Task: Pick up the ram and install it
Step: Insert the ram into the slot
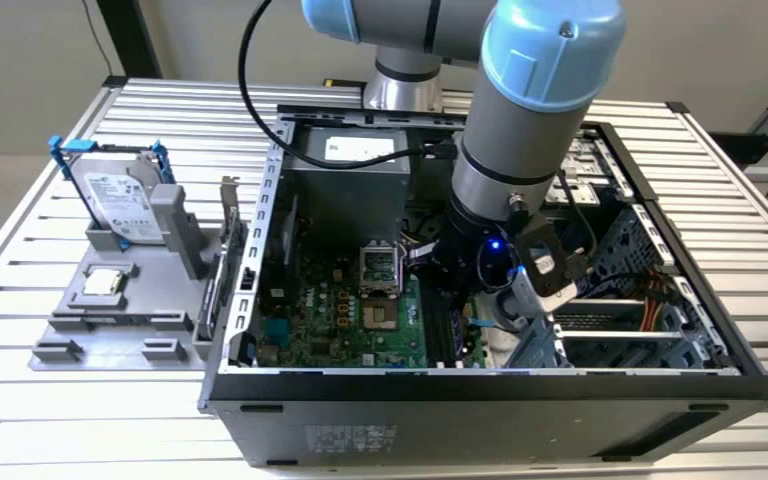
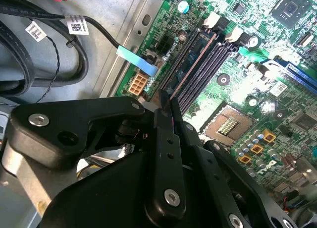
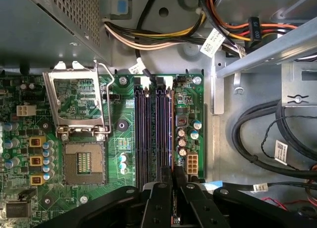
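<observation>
Inside the open computer case, my gripper hangs low over the green motherboard. In both wrist views its black fingers are closed together on the near end of the ram, a thin dark stick. The ram stands on edge along the black memory slots, in line with the slot nearest the board's edge. Seen in the first wrist view, the ram is a narrow dark line running away from the fingertips. I cannot tell how deep it sits in the slot.
An open processor socket with its raised metal frame lies beside the slots. Cable bundles and black cables crowd the case wall. Outside the case, a grey fixture holds a blue-framed hard drive and a small silver chip.
</observation>
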Tool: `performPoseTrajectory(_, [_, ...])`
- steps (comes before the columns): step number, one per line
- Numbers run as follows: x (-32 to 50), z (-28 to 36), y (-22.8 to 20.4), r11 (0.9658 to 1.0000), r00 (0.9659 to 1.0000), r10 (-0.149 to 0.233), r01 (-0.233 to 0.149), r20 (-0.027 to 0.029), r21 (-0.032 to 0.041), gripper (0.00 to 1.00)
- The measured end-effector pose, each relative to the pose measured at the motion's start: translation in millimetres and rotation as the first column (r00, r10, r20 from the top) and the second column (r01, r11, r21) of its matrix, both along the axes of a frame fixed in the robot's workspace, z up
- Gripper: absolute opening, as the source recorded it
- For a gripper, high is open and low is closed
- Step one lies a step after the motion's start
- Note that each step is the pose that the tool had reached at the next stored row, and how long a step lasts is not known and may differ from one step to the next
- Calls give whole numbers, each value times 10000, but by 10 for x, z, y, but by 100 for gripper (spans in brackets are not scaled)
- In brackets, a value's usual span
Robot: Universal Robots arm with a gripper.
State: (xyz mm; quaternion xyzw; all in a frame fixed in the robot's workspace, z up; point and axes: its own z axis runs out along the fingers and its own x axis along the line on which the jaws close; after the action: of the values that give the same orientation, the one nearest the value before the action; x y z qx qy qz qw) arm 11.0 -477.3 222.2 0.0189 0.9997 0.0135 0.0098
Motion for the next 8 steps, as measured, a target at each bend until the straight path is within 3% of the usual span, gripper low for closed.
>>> performPoseTrajectory(8, [1, -40, 3, 10000, 10000, 2, -2, 0, -3, 0])
